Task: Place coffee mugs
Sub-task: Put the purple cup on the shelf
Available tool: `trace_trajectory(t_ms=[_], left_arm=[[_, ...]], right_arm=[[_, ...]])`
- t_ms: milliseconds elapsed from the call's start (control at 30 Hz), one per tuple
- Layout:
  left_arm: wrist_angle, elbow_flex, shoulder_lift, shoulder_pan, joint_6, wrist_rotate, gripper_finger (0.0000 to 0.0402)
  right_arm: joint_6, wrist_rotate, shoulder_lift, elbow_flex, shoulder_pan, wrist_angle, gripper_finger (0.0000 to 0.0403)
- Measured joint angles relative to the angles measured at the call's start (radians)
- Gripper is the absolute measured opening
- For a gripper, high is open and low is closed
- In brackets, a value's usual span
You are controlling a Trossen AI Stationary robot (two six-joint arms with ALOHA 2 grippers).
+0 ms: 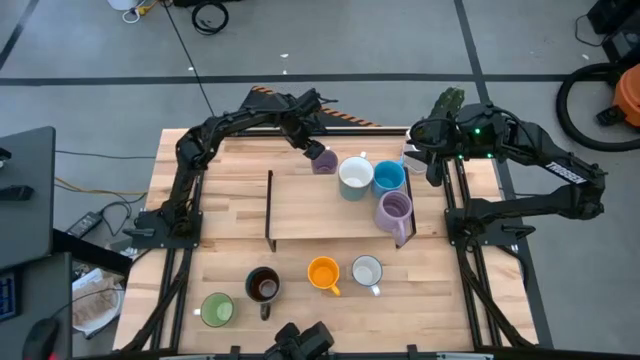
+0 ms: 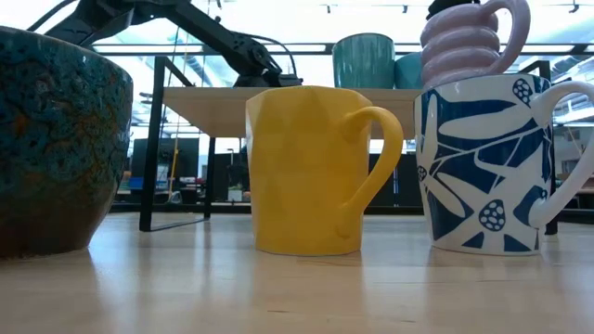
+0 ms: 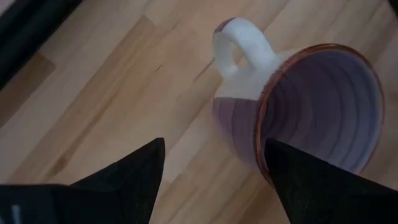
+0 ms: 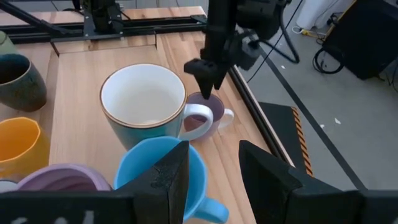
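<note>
- Your left gripper [image 1: 318, 152] hangs just above the small purple mug [image 1: 324, 162] on the table behind the raised wooden shelf [image 1: 300, 215]; its fingers [image 3: 134, 171] are spread wide and hold nothing.
- That mug stands upright on the table, close to the white-lined teal mug [image 1: 355, 177] on the shelf.
- The blue mug [image 1: 389, 178] and ribbed lavender mug [image 1: 394, 210] also sit on the shelf.
- On the table in front you have the green mug [image 1: 216, 310], dark mug [image 1: 263, 287], orange mug [image 1: 323, 273] and white mug [image 1: 367, 272].
- Your right gripper [image 1: 434, 172] waits beside the blue mug, its fingers [image 4: 168, 177] parted and empty.

Shelf's left half [image 1: 300, 205] bare; mugs [image 1: 378, 185] crowd its right.
</note>
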Motion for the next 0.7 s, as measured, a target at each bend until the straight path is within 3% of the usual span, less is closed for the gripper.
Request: trace_trajectory(t_ms=[333, 700], left_arm=[[0.019, 0.0, 0.015, -0.03, 0.042, -0.051, 0.0255], [0.055, 0.0, 0.015, -0.046, 0.042, -0.062, 0.0138]], right_arm=[[-0.01, 0.0, 0.0, 0.0, 0.0, 0.017, 0.0146], [-0.014, 0.0, 0.0, 0.0, 0.0, 0.02, 0.0146]])
